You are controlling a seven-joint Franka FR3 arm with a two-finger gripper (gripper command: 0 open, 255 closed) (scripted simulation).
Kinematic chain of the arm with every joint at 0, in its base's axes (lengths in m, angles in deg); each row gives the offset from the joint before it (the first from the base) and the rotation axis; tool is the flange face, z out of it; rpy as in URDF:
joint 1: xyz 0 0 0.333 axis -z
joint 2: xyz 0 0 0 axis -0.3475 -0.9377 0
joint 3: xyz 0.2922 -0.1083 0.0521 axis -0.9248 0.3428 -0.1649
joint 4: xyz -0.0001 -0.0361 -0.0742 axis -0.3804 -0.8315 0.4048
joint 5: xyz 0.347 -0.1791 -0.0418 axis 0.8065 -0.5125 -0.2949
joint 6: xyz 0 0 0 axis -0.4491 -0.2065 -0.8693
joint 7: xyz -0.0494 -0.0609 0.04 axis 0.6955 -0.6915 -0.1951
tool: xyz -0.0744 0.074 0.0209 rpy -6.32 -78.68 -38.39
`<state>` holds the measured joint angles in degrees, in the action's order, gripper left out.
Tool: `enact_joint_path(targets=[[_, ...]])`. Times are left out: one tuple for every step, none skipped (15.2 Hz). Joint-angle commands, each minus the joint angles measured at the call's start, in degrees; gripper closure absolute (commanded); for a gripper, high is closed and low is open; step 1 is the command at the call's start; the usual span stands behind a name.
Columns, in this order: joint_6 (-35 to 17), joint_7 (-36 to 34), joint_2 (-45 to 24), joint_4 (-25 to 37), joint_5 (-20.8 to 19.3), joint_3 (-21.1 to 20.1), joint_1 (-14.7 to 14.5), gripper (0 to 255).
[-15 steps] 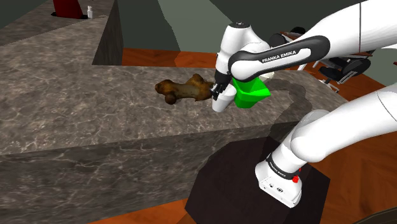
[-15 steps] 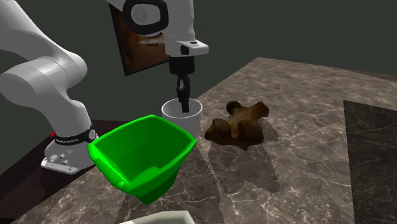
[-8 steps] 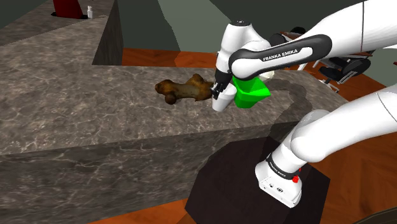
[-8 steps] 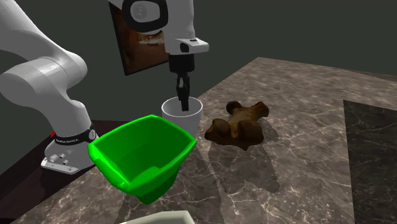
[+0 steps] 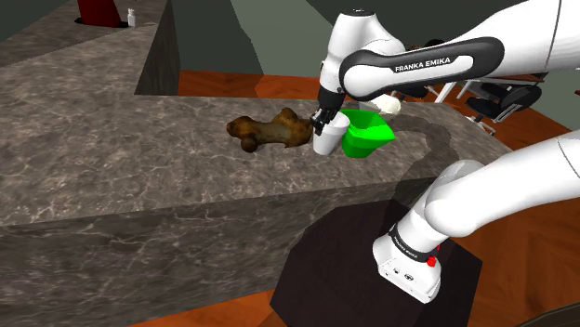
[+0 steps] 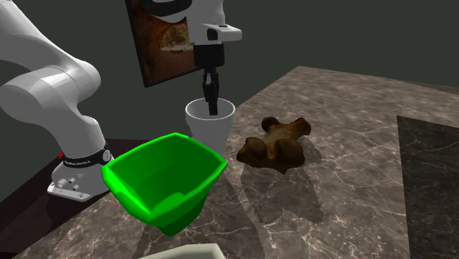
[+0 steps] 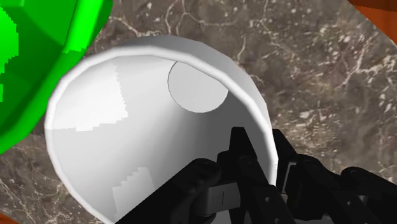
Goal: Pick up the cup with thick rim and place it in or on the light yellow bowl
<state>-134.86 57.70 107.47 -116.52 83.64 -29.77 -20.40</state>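
The arm (image 5: 483,200) is built of thick, rounded white links. One link is wrapped by a dark band (image 5: 423,67), on which "FRANKA EMIKA" is printed in white letters. On the white base (image 5: 409,260) a small red dot (image 5: 431,262) and a line of small dark lettering are seen. The gripper (image 6: 212,109) is all black, with two slim fingers (image 7: 254,172), and is mounted under a white block (image 6: 217,33).

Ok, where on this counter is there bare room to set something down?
Widest free patch: the counter on the shoulder view's left of the brown lumpy figure. Crowded: the figure, the white cup clasped by the pincer and the green bowl bunch together near the stand-side edge.
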Motion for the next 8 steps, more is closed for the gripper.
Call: enact_joint_path(targets=[[1.62,0.19,0.46,1.16,0.12,0.03,-0.05,255],[2.46,0.31,0.73,1.73,0.18,0.06,-0.07,255],[3.29,0.43,0.98,2.32,0.24,0.09,-0.09,255],[4.12,0.54,1.21,2.92,0.29,0.12,-0.1,255],[4.94,0.65,1.43,3.53,0.34,0.14,-0.12,255],[5.76,0.76,1.63,4.16,0.38,0.16,-0.13,255],[6.58,0.86,1.82,4.79,0.42,0.19,-0.14,255],[7.38,0.97,1.99,5.43,0.46,0.21,-0.15,255]])
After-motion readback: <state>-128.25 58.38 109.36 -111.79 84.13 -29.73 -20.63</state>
